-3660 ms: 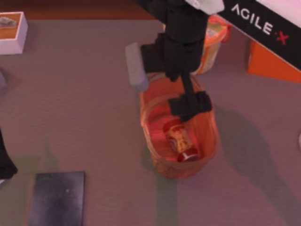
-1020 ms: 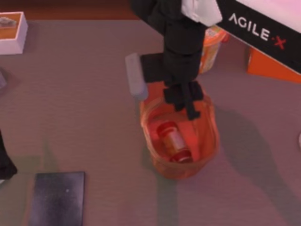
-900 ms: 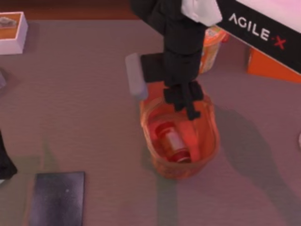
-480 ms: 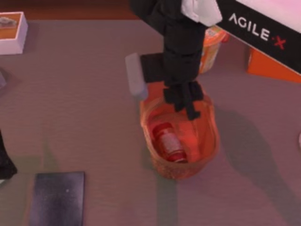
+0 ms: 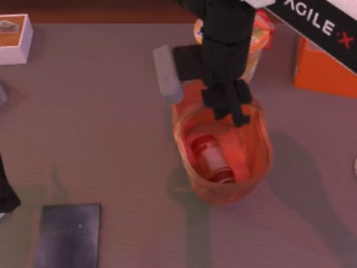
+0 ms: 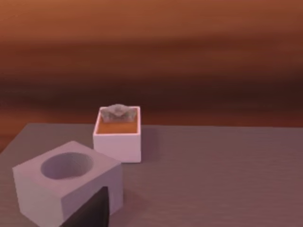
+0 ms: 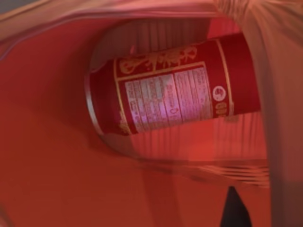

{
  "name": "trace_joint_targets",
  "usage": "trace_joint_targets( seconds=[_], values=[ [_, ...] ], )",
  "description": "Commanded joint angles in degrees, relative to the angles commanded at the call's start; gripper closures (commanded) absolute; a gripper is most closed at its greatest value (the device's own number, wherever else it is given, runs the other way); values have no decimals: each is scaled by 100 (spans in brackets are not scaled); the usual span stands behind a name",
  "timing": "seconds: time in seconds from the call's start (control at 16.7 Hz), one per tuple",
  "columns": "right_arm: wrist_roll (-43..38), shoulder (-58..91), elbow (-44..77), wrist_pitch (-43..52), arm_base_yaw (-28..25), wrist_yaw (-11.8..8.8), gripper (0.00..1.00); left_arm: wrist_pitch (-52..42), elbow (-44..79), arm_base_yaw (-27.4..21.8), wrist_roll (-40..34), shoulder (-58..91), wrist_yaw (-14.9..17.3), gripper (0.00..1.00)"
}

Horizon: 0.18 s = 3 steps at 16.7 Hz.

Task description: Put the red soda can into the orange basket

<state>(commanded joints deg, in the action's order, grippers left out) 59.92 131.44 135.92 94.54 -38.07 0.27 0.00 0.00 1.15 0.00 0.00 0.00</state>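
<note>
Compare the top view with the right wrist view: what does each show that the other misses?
Top view only: the right gripper above the basket's far end, the noodle cup, the orange box, the parked left arm. Right wrist only: the can's printed label panel. Both: the red soda can lying on its side inside the orange basket.

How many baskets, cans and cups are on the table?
Basket: 1
Can: 1
Cup: 1
Total: 3
</note>
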Motion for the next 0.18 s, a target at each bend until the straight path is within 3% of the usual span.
trace_joint_targets(
  seconds=[0.18],
  values=[
    [57, -3, 326, 319, 52, -1, 100, 0, 0, 0, 0, 0, 0, 0]
  ],
)
